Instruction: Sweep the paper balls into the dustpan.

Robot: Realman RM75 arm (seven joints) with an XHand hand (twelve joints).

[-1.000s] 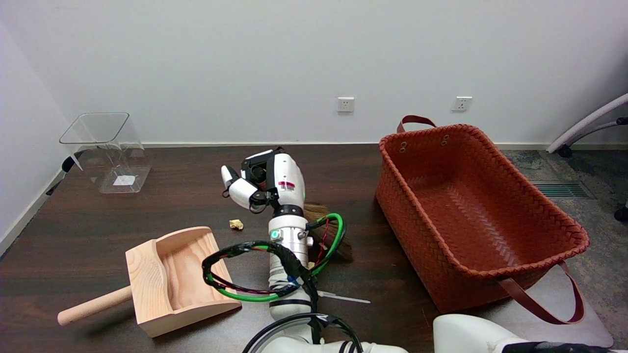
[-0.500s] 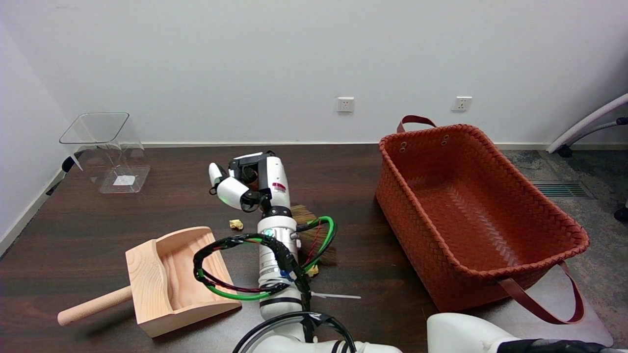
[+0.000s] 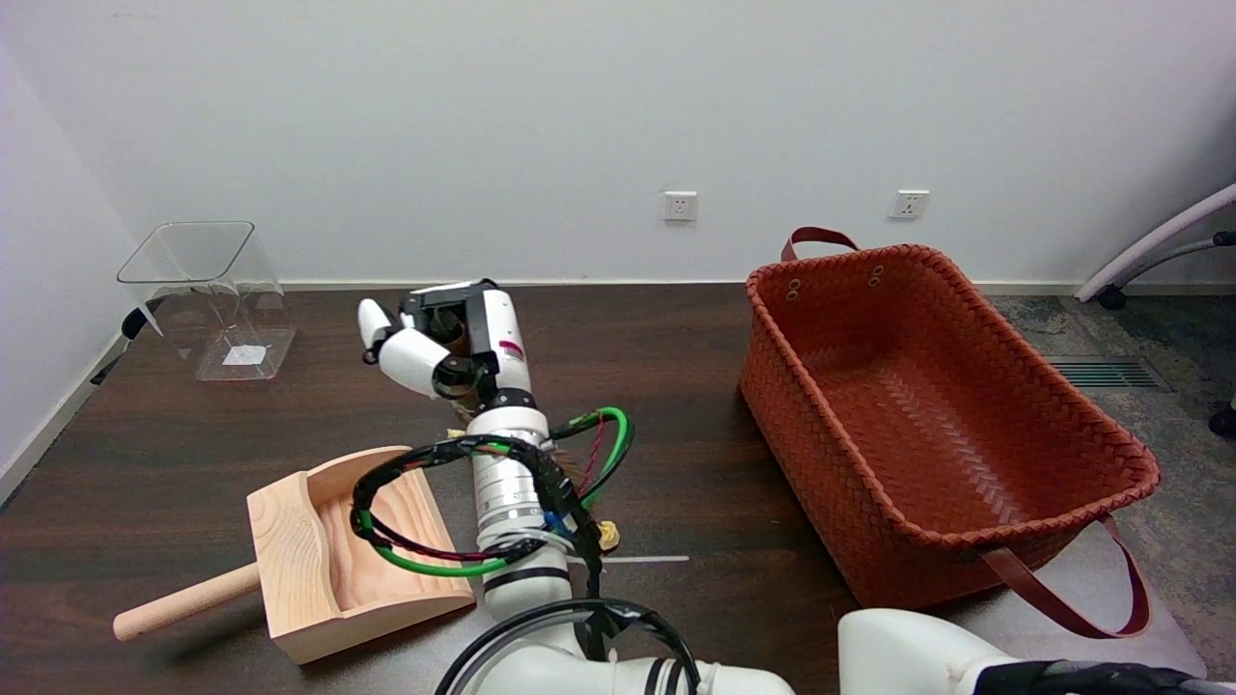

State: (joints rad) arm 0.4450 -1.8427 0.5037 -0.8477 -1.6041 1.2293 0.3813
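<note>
1. Paper balls are the job, and I can see only one paper ball point(image 3: 607, 534). It is small and yellow and lies on the dark table point(image 3: 193, 425), just beside the right arm point(image 3: 507, 492), on the basket side.
2. Another ball may be hidden under the arm. I cannot tell.
3. The dustpan point(image 3: 338, 550) is made of wood. It sits on the other side of the arm, with its open mouth facing the ball. Nothing is in it that I can see, so the job looks not done yet.
4. The right hand point(image 3: 439, 343) is closed around the brush handle. The brush point(image 3: 570, 463) is mostly hidden behind the arm and its wires.
5. The ball has to cross under the arm to reach the pan.
6. The big orange basket point(image 3: 927, 425) stands well off to the right. A clear box point(image 3: 208, 294) stands far back on the left. Between them is bare table to move in.
</note>
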